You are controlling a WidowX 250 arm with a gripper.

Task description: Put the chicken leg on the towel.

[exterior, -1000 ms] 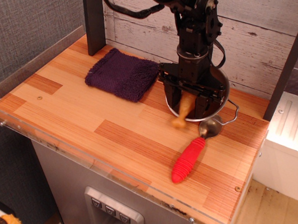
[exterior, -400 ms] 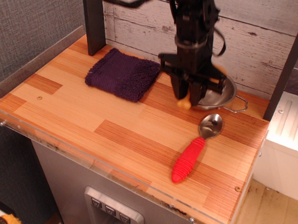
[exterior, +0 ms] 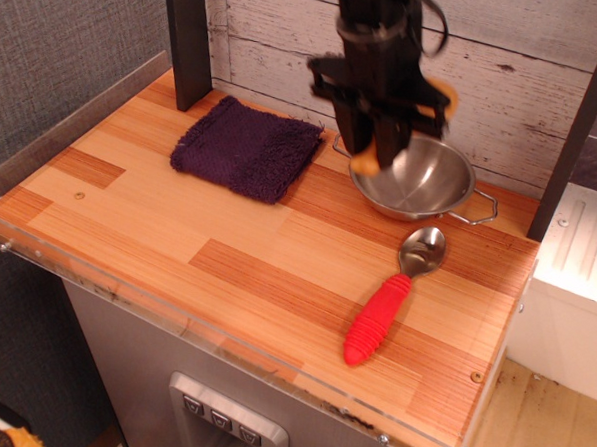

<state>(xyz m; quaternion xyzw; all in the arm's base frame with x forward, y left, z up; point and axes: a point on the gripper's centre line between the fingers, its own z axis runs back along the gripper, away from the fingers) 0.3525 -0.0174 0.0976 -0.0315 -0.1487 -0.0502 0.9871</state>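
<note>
Pincer [exterior: 370, 152] is now higher than a second ago and has shifted left, toward the back edge of the table [exterior: 177, 247]. It has cleared the steel bowl [exterior: 418, 180] entirely; the bowl's inside is open to view, where a second ago the arm covered most of it.

Chicken leg [exterior: 366, 163]: clenched between the pincer's fingers, its orange-tan lower end showing below them and its other end poking out at the pincer's upper right (the rest is hidden by the black fingers). It hangs in the air, above the bowl's left rim, touching nothing on the table.

Towel [exterior: 247, 147]: dark purple, lying flat near the back-left corner, unmoved. Nothing rests on it.

Red-handled spoon [exterior: 390, 296] lies toward the front-right corner, unmoved and well out of the way.

Judgement: the lift is done and the carry has begun. What remains is a short leftward travel along the back edge, then a lowering and release over the towel.
</note>
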